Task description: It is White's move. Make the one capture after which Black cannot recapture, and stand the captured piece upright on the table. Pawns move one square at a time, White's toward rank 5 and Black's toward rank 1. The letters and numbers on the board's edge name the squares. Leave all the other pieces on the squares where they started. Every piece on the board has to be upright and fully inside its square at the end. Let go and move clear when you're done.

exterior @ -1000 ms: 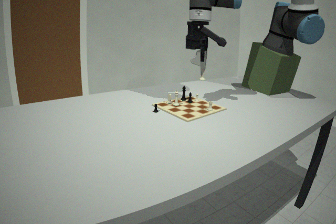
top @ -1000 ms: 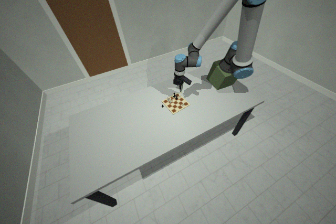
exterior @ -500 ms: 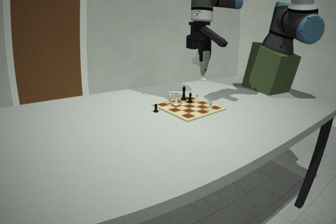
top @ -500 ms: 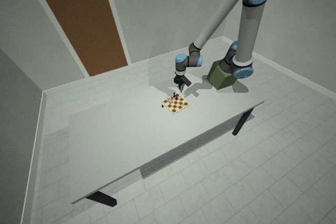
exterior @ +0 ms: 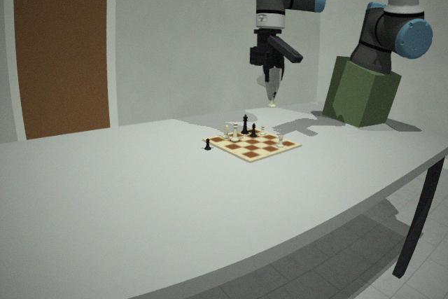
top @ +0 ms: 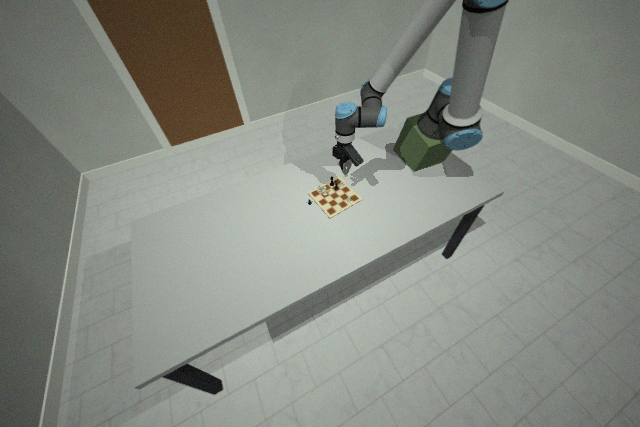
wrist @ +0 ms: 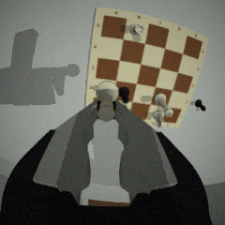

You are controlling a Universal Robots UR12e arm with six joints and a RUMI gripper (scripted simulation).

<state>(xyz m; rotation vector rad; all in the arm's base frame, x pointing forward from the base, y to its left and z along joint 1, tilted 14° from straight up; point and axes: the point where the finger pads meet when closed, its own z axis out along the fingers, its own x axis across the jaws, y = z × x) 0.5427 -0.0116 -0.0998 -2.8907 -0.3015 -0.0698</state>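
Note:
My gripper (top: 345, 169) (exterior: 273, 94) (wrist: 106, 101) is shut on a white piece (exterior: 271, 105) (wrist: 107, 89) and holds it base down in the air, above and behind the back corner of the chessboard (exterior: 250, 160) (wrist: 92, 52). A small black pawn (top: 309, 202) (exterior: 207, 144) (wrist: 200, 104) stands upright on the table beside the board's left corner. On the board stand a tall black king (exterior: 245, 124), a smaller black piece (exterior: 253, 130), a tall white piece (exterior: 235, 132) with a shorter white piece (exterior: 226, 131) beside it, a small white piece (exterior: 262, 129), and a white rook-like piece (exterior: 280, 141) (wrist: 136, 29) on B5. My fingers hide part of rank 1.
The green base block (top: 422, 145) (exterior: 361, 93) carries the arm at the back right of the table (top: 232, 257) (exterior: 144, 197). The arm's shadow falls on the table beside the board. The black king and the smaller black piece stand close together near the board's back corner.

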